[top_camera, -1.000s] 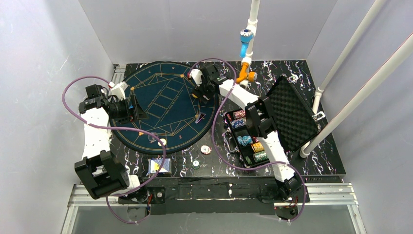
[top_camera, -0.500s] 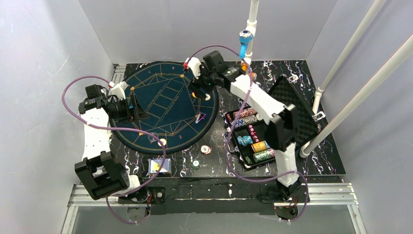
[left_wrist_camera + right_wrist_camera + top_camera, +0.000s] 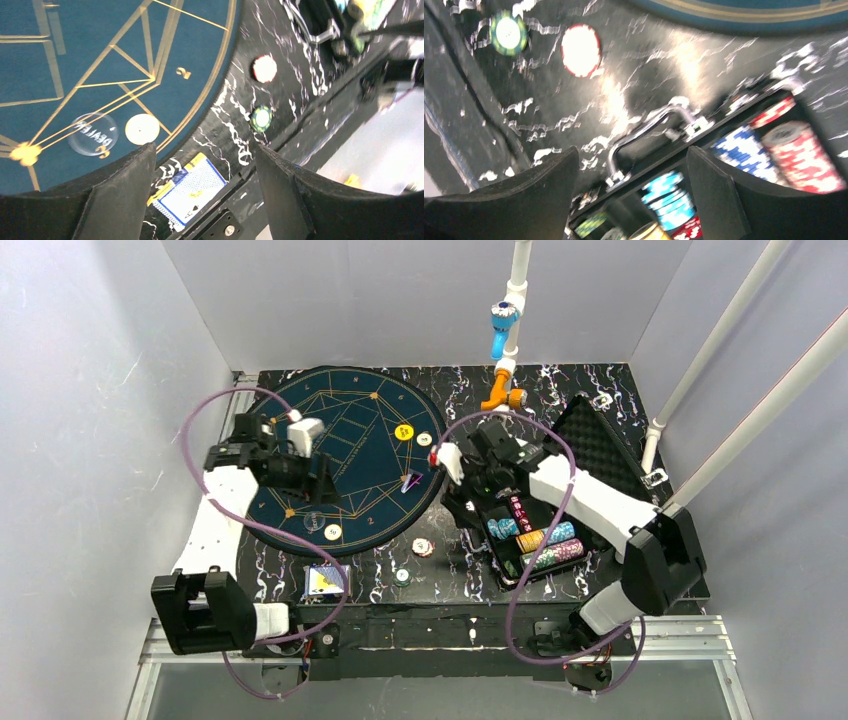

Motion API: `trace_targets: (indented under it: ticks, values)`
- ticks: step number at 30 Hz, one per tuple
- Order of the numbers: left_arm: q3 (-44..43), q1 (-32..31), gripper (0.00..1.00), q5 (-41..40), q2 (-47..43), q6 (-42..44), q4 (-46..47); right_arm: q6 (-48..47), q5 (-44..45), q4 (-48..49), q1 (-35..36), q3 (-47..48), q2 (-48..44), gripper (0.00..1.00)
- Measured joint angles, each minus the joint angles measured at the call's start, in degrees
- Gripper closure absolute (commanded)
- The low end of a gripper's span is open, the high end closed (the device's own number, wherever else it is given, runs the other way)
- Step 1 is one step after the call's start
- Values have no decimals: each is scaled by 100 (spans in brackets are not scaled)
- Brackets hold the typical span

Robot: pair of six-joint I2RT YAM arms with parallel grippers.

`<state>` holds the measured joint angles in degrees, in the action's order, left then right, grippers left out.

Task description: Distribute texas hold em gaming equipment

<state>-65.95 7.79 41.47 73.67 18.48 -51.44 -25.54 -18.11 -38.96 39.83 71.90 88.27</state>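
Presently on the desk (image 3: 560,380), black with white marbling:

- One round blue mat (image 3: 350,455) with gold lines, left of centre.
- On the mat: one yellow chip (image 3: 404,432) near its far right rim. One pale chip (image 3: 142,129) lies near the rim closest to the arms, just beside a clear dealer button (image 3: 92,134).
- Off the mat, on the bare desk toward the front: one red-edged white chip (image 3: 264,68). One green-edged chip (image 3: 261,118) lies a little nearer the front edge and apart from it.
- One deck of cards (image 3: 192,192), blue patterned back up, at the front edge of the desk, left of the green-edged chip.
- One black case (image 3: 600,460), foam-lined, lid open, right of the mat. Inside are chip stacks (image 3: 746,150) lying on their sides: red, blue-and-white, turquoise and others, some blurred.
- The left hand (image 3: 205,150) is above the near part of the mat, over the pale chip and dealer button. Its jaws are wide and nothing is between them.
- The right hand (image 3: 631,151) is over the case's left edge, above its metal handle (image 3: 649,135). Its jaws are wide and it holds nothing.
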Motion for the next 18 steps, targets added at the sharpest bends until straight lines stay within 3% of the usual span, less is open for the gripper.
trace_targets:
  ticks: [6, 13, 18]
  values:
    - [566, -1779, 32, -522, -105, 79, 155, -24, 17, 157, -42, -1257, -713, 13]
    - [964, -3390, 32, -1438, 48, 90, 603, 13, -9, 658, -826, -1460, -1134, 13]
    - [1139, -4122, 34, -1910, 221, 214, 929, 111, 63, 920, -1248, -1469, -1189, 13]
